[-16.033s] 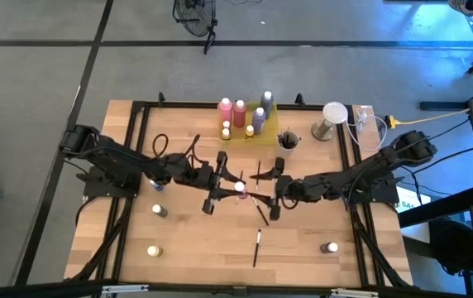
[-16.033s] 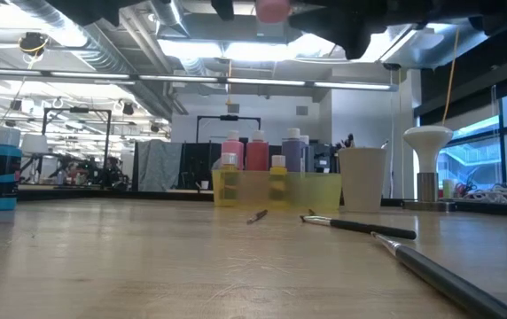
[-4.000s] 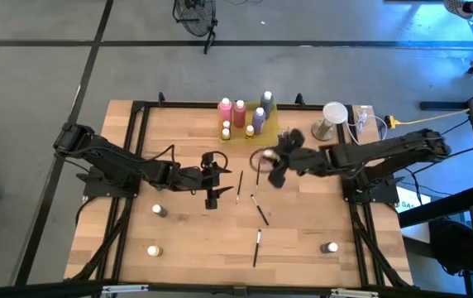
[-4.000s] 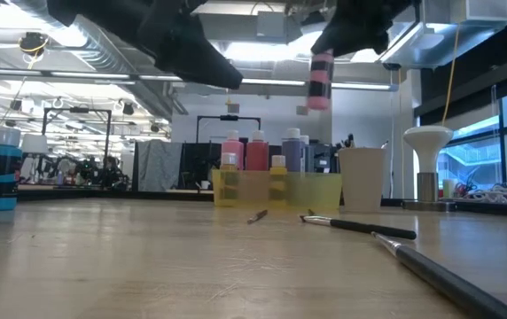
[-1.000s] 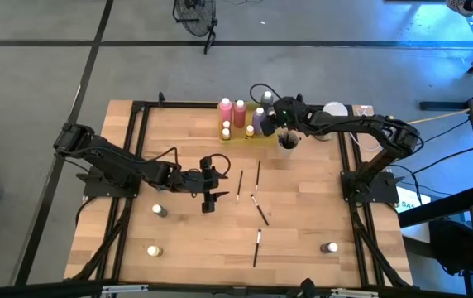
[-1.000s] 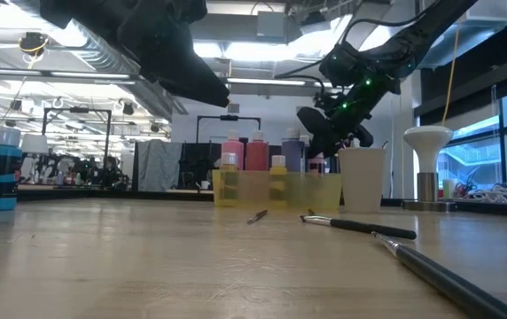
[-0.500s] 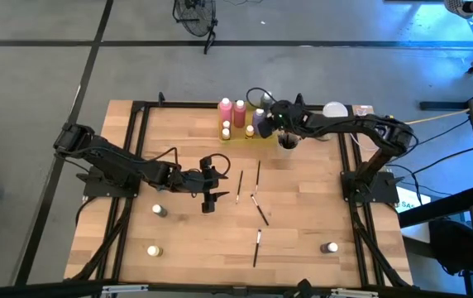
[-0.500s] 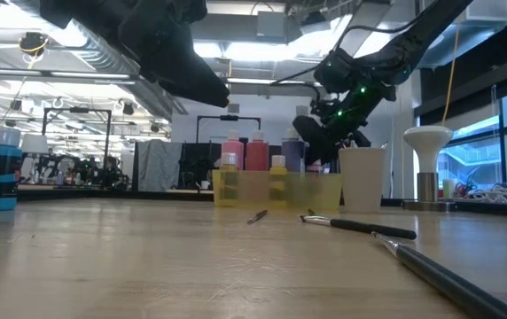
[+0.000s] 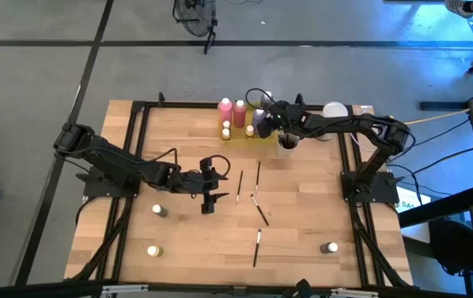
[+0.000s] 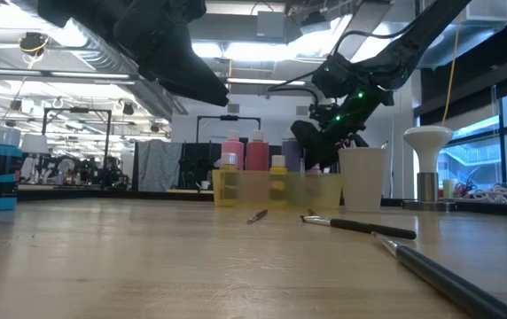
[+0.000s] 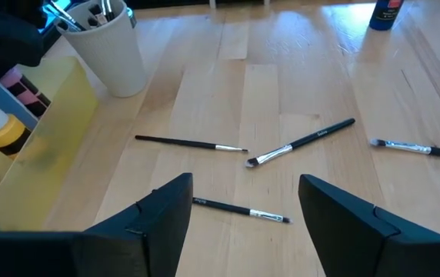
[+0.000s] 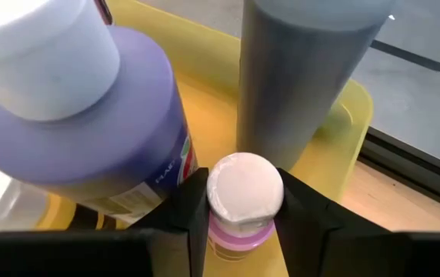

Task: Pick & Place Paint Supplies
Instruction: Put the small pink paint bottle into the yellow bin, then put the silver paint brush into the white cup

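The right gripper (image 12: pixel 239 223) pinches a small pink bottle (image 12: pixel 243 201) between part-closed jaws, inside the yellow tray (image 12: pixel 312 165) beside the purple bottle (image 12: pixel 89 123) and grey bottle (image 12: pixel 305 69). The left gripper (image 11: pixel 243 223) gapes empty above brushes (image 11: pixel 301 143) lying short of that tray.

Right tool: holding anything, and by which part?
Yes: the right tool grips a small pink bottle by its neck under the pale cap, over the yellow tray.
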Tool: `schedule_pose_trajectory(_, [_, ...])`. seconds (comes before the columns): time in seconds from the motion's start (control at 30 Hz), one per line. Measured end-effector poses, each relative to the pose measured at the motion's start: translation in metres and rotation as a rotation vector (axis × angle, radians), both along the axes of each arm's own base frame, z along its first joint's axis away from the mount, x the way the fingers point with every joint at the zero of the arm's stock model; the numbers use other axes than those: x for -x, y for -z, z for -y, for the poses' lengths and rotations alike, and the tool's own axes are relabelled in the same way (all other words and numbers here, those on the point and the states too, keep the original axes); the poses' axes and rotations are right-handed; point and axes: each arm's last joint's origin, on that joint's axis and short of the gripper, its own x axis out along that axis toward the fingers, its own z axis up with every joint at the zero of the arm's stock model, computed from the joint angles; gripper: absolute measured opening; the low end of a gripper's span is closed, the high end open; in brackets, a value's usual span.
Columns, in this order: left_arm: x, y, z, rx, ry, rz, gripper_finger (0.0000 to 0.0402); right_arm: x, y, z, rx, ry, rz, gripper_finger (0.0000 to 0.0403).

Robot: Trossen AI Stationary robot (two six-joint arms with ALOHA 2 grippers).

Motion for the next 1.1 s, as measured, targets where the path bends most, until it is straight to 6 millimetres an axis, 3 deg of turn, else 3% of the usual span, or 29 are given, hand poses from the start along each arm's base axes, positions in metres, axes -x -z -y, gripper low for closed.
schedule_pose_trajectory(0.37, [0.000,0.000,0.000,0.000,0.000,0.000,0.0233,0.000,0.000,-0.002,-0.006,-0.004,-0.009,0.0120])
schedule_pose_trajectory(0.67, [0.000,0.000,0.000,0.000,0.000,0.000,0.0233,-0.003,0.001,-0.008,0.004,0.003,-0.010,0.0234])
schedule_pose_trajectory(1.1, [0.000,0.000,0.000,0.000,0.000,0.000,0.0233,-0.002,-0.015,-0.011,0.040,0.017,0.016,0.0248])
